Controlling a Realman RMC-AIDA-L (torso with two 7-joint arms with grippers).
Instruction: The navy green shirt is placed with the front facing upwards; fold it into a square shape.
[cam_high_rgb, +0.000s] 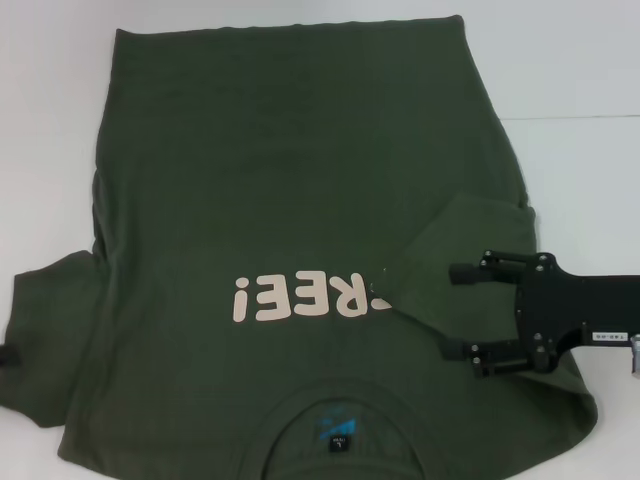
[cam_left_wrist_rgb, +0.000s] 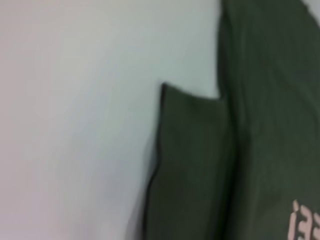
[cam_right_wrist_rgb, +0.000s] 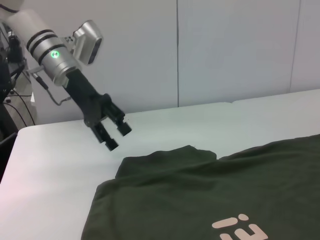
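The navy green shirt (cam_high_rgb: 300, 200) is a plain dark olive green all over, with no stripe or check. Across its chest runs cream lettering (cam_high_rgb: 300, 297), slightly pinkish, seen upside down in the head view. Inside the collar sits a small black neck label (cam_high_rgb: 340, 437) with bright blue marks above it. The surface (cam_high_rgb: 590, 60) is plain white, faintly grey toward its far edge. The right gripper (cam_high_rgb: 462, 312) is matt black, with a small white sticker on its body. The left gripper (cam_right_wrist_rgb: 114, 137) is also black, on a silver-grey arm with black bands and a small green light.
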